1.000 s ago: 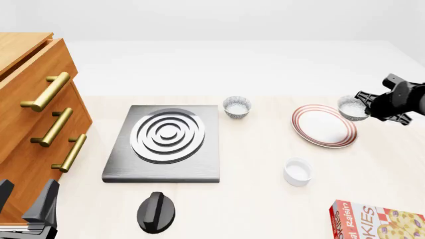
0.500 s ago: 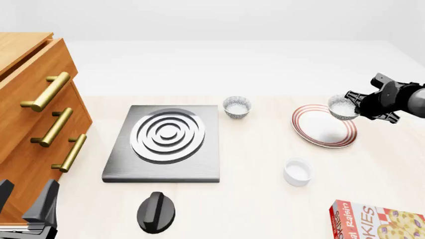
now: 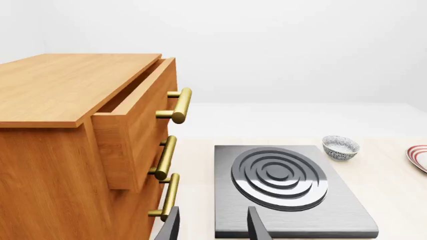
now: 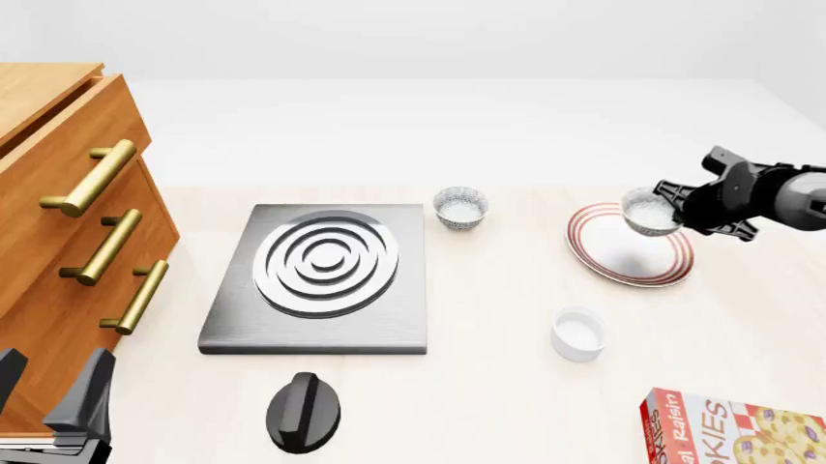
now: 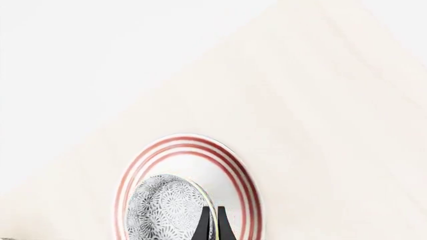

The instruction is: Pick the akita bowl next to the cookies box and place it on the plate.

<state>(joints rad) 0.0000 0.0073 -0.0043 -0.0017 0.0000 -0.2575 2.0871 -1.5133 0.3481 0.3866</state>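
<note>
Grey-black patterned on the outside and inside, the akita bowl (image 4: 649, 211) hangs above the far right part of the plate (image 4: 617, 263), pinched at its rim by the right gripper (image 4: 670, 207), whose fingers (image 5: 203, 226) are closed thin on the bowl wall. In the right wrist view the bowl (image 5: 167, 210) sits over the plate's (image 5: 237, 175) red-ringed face.

Two patterned bowls show in all: the held one and a second bowl (image 4: 461, 208) standing on the bench (image 4: 516, 387) between the plate and the stove (image 4: 320, 280). One plate, one plain white cup (image 4: 578, 333) near of the plate, one cookies box (image 4: 733, 430) at the near right corner, cut by the frame edge, one black knob (image 4: 306, 412) near of the stove, and one wooden drawer cabinet (image 4: 65, 242) with three brass handles at the left.

Open bench lies between cup and box, and between stove and plate. The left gripper (image 3: 212, 227) rests low at the near left beside the cabinet, fingers apart and holding nothing.
</note>
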